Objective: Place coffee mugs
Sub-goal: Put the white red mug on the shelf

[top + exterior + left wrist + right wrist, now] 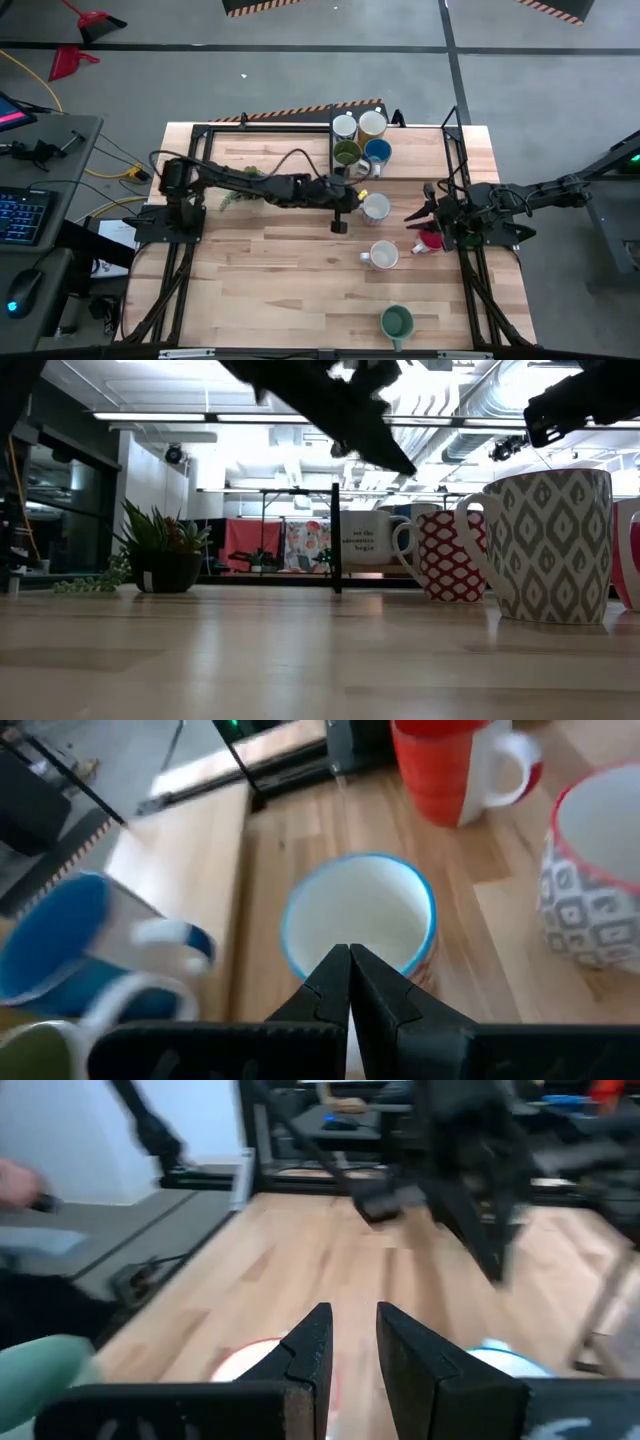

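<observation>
— Four mugs (360, 140) racked at the desk's (260, 290) far edge; four loose.
— Tools?
— Left tool (338, 226) shut, empty, over blue-rimmed mug (375, 207). Right tool (424, 216) part-open by red mug (429, 241).

Left arm: dark, jointed, stretched across the table toward its middle.
Left gripper (338, 226): fingers pressed together, pointing slantwise.
Right arm: reaches in from the table's right edge.
Right gripper (414, 217): fingers slightly apart.
</observation>
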`<state>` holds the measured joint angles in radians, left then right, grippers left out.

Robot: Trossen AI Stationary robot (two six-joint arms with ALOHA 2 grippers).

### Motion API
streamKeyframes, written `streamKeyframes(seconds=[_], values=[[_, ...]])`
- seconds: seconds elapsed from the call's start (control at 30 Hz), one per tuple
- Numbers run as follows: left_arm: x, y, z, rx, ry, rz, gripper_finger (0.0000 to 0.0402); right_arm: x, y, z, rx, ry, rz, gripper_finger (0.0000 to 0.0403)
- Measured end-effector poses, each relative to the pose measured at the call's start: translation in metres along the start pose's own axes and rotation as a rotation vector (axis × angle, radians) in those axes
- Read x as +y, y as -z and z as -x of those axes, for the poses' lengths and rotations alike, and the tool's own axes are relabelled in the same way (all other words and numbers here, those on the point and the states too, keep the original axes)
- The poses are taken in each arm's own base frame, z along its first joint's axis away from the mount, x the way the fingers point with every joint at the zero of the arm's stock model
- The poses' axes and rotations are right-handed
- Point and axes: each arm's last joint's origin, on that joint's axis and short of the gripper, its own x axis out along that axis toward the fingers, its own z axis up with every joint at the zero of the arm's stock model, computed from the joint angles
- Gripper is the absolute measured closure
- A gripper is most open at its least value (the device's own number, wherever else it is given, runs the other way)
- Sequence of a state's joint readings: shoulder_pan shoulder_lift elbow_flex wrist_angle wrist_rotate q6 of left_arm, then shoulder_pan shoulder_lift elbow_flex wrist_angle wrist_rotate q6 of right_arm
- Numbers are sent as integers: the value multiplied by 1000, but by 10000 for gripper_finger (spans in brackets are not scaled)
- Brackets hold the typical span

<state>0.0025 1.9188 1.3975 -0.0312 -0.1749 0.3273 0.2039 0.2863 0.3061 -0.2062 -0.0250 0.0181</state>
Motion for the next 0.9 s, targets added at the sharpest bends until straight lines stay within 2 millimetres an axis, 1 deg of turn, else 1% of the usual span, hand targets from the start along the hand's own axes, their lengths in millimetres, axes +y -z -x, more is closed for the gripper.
streamKeyframes(seconds=[0.1,0.2,0.27,0.3,0.4,0.43,0.53,0.63,0.73,0.83,0.9], values=[[10,-12,30,11,4,-3,401,-2,0,0,-1,80,0,339],[21,-23,71,34,11,-4,402,-3,0,0,-2,118,0,339],[25,-23,99,107,38,-3,402,-4,0,0,-2,128,0,339],[25,-18,111,170,68,3,402,-4,0,0,-2,131,0,339],[15,6,141,364,179,59,402,-4,0,0,-2,131,-3,339],[9,15,147,421,212,82,402,-4,0,0,0,131,-3,339],[-17,42,159,495,291,132,402,-4,1,0,7,131,0,339],[-46,68,163,453,359,180,402,-4,2,0,15,131,-1,339],[-71,98,167,343,410,263,402,-4,2,0,15,132,-55,339],[-87,133,173,259,418,387,402,-4,2,-1,13,133,-116,339],[-94,151,175,170,400,445,402,-4,2,-2,12,147,-136,339]])
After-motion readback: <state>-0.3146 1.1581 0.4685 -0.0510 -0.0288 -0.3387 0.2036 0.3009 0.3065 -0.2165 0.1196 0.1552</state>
